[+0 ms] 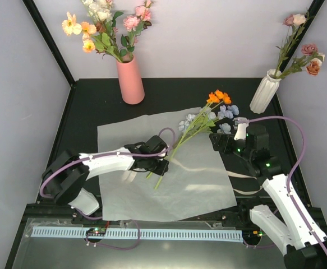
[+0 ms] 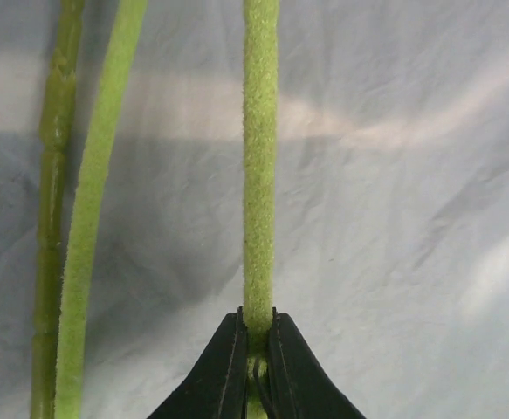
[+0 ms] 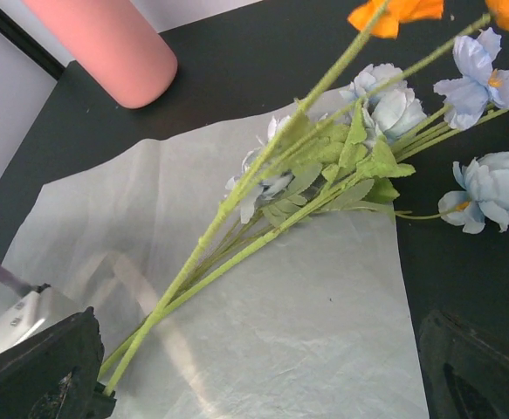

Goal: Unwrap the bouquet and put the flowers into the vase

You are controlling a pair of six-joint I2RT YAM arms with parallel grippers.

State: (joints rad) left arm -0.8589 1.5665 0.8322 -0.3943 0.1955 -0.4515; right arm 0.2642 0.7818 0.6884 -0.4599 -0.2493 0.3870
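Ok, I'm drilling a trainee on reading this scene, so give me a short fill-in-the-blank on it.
The left gripper is shut on a green ____.
The right gripper stands ____.
The flowers lie partly on a flat sheet of white ____.
The white ribbed vase stands at the far ____ corner of the table.
Missing: stem; open; paper; right.
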